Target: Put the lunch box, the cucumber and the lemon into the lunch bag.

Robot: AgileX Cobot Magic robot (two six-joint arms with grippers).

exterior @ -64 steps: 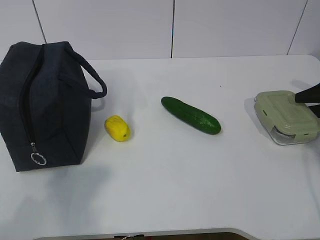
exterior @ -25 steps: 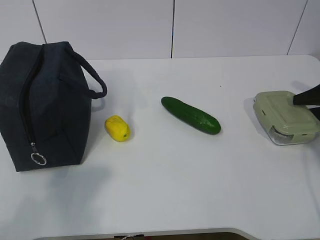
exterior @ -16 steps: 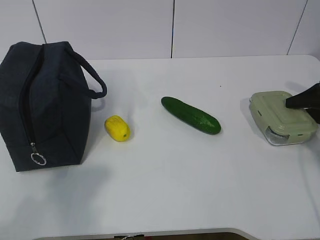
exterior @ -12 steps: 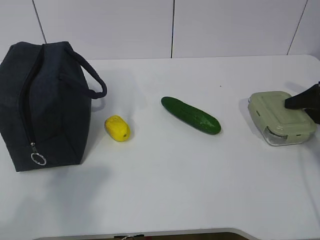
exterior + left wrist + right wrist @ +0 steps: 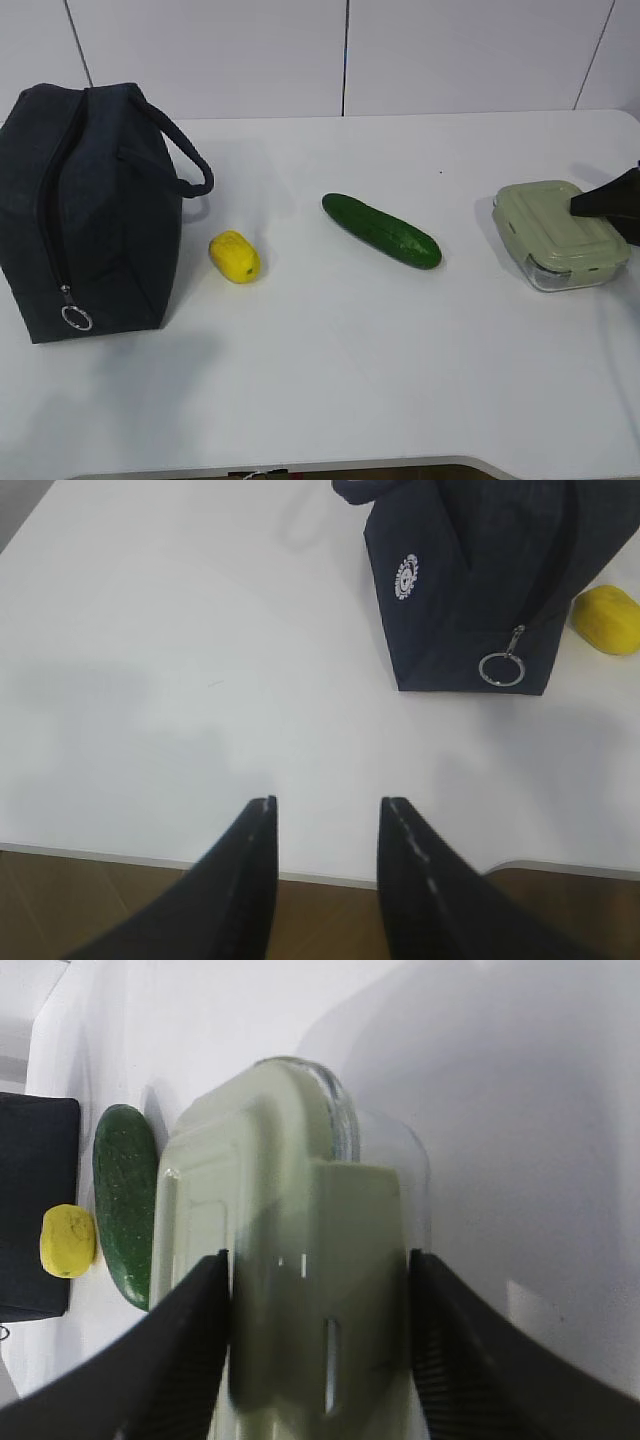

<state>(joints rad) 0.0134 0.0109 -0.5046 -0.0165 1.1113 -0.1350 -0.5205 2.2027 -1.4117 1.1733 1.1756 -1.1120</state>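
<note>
Right gripper (image 5: 318,1345): my two dark fingers are over the lunch box (image 5: 290,1260), at its sage-green lid; whether they press it firmly I cannot tell. In the exterior view this gripper (image 5: 612,205) enters from the right edge, over the box (image 5: 558,233).

Left gripper (image 5: 322,880): jaws parted, nothing between them, hanging over the near edge of the white table (image 5: 150,660).

Lunch box: upright on the table, far right, lid on.

Cucumber (image 5: 381,230): lying flat at mid-table, angled, well apart from the box.

Lemon (image 5: 235,256): left of the cucumber, just beside the bag.

Lunch bag (image 5: 85,210): navy, standing at far left, silver ring pull (image 5: 76,317) hanging at the zipper's lower end.
</note>
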